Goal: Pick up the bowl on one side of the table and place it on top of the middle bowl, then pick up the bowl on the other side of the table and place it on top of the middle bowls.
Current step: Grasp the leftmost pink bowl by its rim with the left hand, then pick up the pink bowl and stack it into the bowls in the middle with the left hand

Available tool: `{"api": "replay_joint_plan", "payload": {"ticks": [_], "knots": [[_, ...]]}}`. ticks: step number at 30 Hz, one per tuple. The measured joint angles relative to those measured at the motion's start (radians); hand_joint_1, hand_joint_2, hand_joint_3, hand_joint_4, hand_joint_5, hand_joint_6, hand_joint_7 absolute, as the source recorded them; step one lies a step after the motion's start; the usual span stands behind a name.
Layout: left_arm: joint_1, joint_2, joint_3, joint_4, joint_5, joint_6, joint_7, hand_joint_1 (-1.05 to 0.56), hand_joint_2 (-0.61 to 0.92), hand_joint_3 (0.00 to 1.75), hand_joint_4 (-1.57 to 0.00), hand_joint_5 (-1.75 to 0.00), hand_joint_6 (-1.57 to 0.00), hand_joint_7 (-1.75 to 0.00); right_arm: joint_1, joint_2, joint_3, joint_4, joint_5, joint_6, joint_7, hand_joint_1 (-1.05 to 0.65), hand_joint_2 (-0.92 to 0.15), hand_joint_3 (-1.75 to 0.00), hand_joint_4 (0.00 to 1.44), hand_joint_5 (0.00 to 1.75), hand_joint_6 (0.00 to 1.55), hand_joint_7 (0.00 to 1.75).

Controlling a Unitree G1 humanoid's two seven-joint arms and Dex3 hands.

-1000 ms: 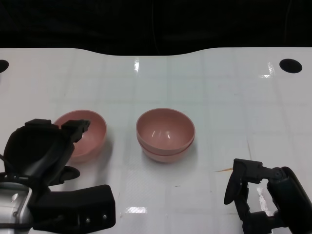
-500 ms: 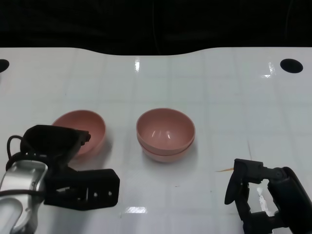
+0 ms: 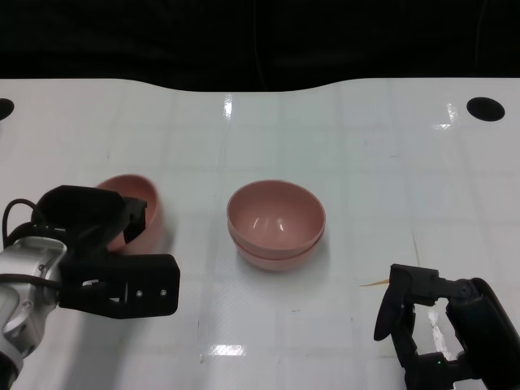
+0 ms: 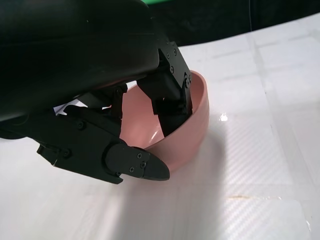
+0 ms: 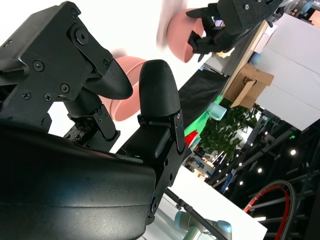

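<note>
the side bowl (image 3: 138, 207) sits left of the middle stack (image 3: 276, 223), well apart from it, tipped up so that its opening faces away from the stack rather than straight up. the left hand (image 3: 97, 244) grasps it: in the left wrist view the bowl (image 4: 185, 125) has black fingers (image 4: 172, 95) reaching down inside it against the inner wall, while another finger (image 4: 135, 165) lies outside along the rim, so the pink wall is pinched between them. whether the bowl's base touches the desk (image 3: 366, 162) cannot be told from these views.

the middle stack is two pink bowls nested upright, one inside the other, resting on the white desk near its centre.

the right hand (image 3: 431, 333) is to the right of the stack and nearer the robot, well apart from it, well above the desk. it holds nothing; its fingers (image 5: 157, 100) are spread apart in the right wrist view, released. a thin pale sliver (image 3: 375, 283) lies on the desk just beside that hand, on the side toward the stack.

a dark round hole (image 3: 485, 108) marks the desk's far right, well beyond the stack.
</note>
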State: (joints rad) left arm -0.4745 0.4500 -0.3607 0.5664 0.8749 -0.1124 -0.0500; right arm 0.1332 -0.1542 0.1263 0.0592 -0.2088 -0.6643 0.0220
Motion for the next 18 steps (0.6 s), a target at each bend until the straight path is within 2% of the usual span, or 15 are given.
{"api": "replay_joint_plan", "payload": {"ticks": [11,14,18], "knots": [[0.000,0.025,-0.001,-0.060,-0.042,-0.062,0.070,-0.24,0.85,0.45,-0.88,-1.75,-0.65,-1.75,0.000,0.001,-0.001,-0.002,-0.015,0.000,-0.001,-0.04,-0.19,-1.68,0.97,1.75,0.85,1.47],[0.003,0.034,0.000,-0.112,-0.054,-0.058,0.067,-0.24,0.78,0.60,-0.86,-1.75,-0.65,-1.75,0.000,0.001,-0.001,-0.002,-0.015,0.000,-0.001,-0.04,-0.19,-1.68,0.97,1.75,0.85,1.47],[0.019,0.056,0.003,-0.172,-0.066,-0.057,0.035,-0.24,0.74,0.66,-0.87,-1.75,-0.65,-1.75,0.000,0.002,-0.001,-0.002,-0.015,0.001,-0.001,-0.05,-0.19,-1.68,0.97,1.75,0.85,1.47]]}}
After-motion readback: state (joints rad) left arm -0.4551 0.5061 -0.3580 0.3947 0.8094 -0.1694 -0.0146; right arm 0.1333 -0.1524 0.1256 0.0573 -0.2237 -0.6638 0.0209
